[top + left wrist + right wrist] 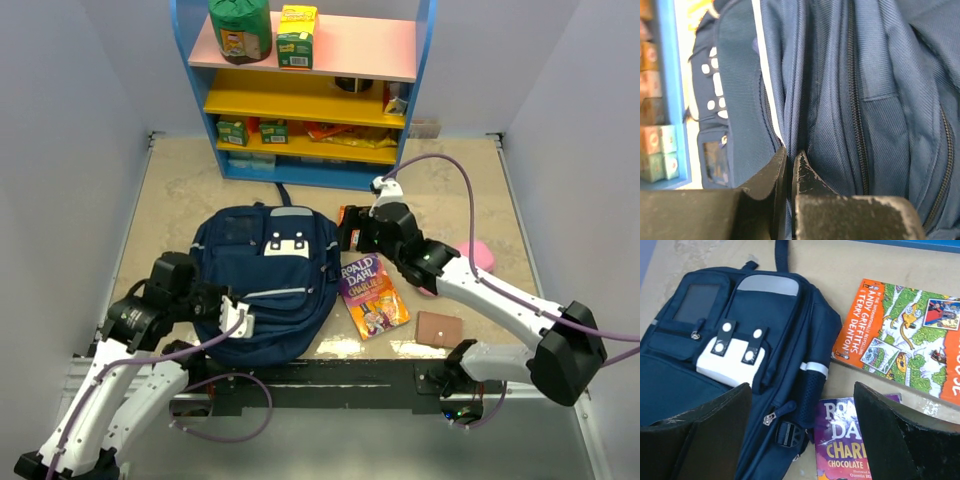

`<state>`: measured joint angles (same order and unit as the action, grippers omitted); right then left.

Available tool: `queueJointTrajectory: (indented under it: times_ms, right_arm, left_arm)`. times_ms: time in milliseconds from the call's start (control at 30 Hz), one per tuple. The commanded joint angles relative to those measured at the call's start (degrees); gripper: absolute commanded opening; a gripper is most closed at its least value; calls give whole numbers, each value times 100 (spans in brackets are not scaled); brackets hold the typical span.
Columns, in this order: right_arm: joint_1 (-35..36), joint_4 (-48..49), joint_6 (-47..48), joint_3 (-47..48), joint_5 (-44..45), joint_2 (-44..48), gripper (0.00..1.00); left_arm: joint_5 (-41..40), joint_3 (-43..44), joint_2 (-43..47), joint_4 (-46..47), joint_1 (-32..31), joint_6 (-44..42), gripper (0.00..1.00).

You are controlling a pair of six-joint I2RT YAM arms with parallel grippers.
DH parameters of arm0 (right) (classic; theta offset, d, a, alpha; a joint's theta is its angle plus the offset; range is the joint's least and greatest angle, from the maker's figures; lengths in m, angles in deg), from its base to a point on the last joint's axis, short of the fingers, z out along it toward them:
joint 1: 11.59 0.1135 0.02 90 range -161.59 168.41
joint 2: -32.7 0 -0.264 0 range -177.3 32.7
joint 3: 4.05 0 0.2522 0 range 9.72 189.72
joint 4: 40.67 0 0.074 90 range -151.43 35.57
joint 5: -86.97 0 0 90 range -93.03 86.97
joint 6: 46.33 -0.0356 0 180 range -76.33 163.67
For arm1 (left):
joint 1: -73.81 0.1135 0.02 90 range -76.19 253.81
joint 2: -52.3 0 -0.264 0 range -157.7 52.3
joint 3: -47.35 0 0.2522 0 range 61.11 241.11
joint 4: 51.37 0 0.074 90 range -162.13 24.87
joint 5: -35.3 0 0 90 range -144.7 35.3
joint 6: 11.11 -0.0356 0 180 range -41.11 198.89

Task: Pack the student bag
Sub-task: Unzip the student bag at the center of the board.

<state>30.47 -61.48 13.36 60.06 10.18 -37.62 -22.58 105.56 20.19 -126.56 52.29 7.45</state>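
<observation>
The student bag [262, 285], navy with a white patch, lies flat on the table, front side up. My left gripper [238, 320] is at its lower left edge; in the left wrist view the left gripper [789, 154] is shut, its tips pinched into a fold of the student bag's blue fabric [880, 100]. My right gripper [352, 232] hovers open over the bag's right side. In the right wrist view the right gripper [802, 387] holds nothing, and below it lie the student bag's [715, 385] mesh side pocket and a zipper pull [771, 416].
A purple Roald Dahl book [372, 293] [845, 440] lies right of the bag. An orange book [905, 340] lies beyond it. A small brown case [439, 328] and a pink thing [480, 255] sit further right. A coloured shelf [310, 95] stands at the back.
</observation>
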Motion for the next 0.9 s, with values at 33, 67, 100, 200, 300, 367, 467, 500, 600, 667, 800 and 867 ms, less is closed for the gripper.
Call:
queueJointTrajectory:
  times_ms: [33,67,100,200,300,367,467,500,600,667,800,867]
  right_arm:
    - [118,678,349,-376,-635,238,84]
    - [179,826,454,-516,-679,273,84]
    - [223,941,525,-595,-749,291,84]
    - [565,1283,876,-982,-715,449,82]
    - [1022,1879,1359,-1456,-566,765,81]
    - [1364,2285,1676,-1896,-460,1098,82]
    - [1647,3024,1992,-2301,-486,1311,85]
    - [1682,3138,2089,-2319,-504,1285,85]
    - [1770,3192,2493,-2223,-627,1022,85]
    - [1832,3201,2845,-2073,-662,802,84]
    - [1858,3052,3276,-1801,-715,362,82]
    - [1867,3043,3373,-1739,-706,230,81]
  left_arm:
    - [-179,-540,215,771,-2,-601,0]
    - [-249,-629,258,947,-2,-417,0]
    - [-407,-769,276,1262,-2,-67,0]
    - [-558,-824,338,1528,7,322,0]
    - [-426,-736,522,1546,7,490,0]
    - [-347,-683,628,1572,7,613,0]
    - [-233,-473,593,1450,7,623,0]
    - [-189,-333,558,1258,7,596,0]
    - [-66,-156,487,1002,-2,587,0]
    - [-65,-129,505,949,7,596,0]
    - [-74,-33,540,896,7,640,0]
    - [-65,29,522,800,-1,649,0]
